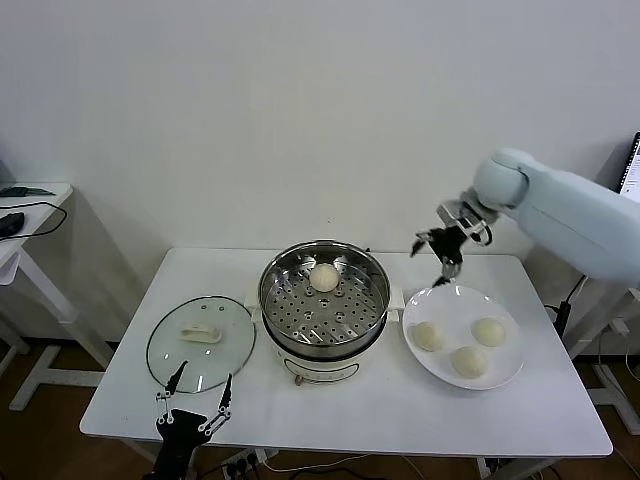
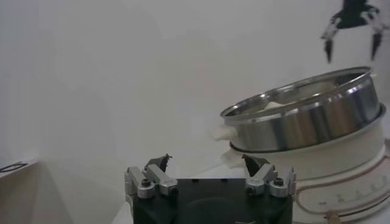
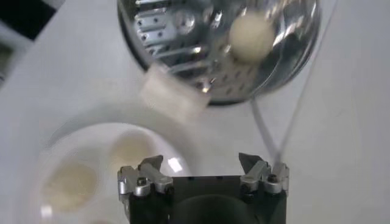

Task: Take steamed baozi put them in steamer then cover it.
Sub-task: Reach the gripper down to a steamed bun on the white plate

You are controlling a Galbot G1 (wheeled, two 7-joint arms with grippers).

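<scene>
- Cream-white steamed baozi: one lies in the steamer point(image 1: 324, 300); three lie on the white plate point(image 1: 508, 372), directly below and toward you from your right gripper point(image 1: 446, 248).
- Right gripper: fingers spread, empty, above the plate's far rim; the nearest bun point(image 1: 428, 336) is round, with no long axis.
- Left gripper point(image 1: 196, 395): released, parked by the cover point(image 1: 200, 343), well apart from the plate.

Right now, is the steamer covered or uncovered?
Uncovered. The cover lies flat on the table to the left of the steamer, whose open top shows one baozi on the perforated tray.
</scene>
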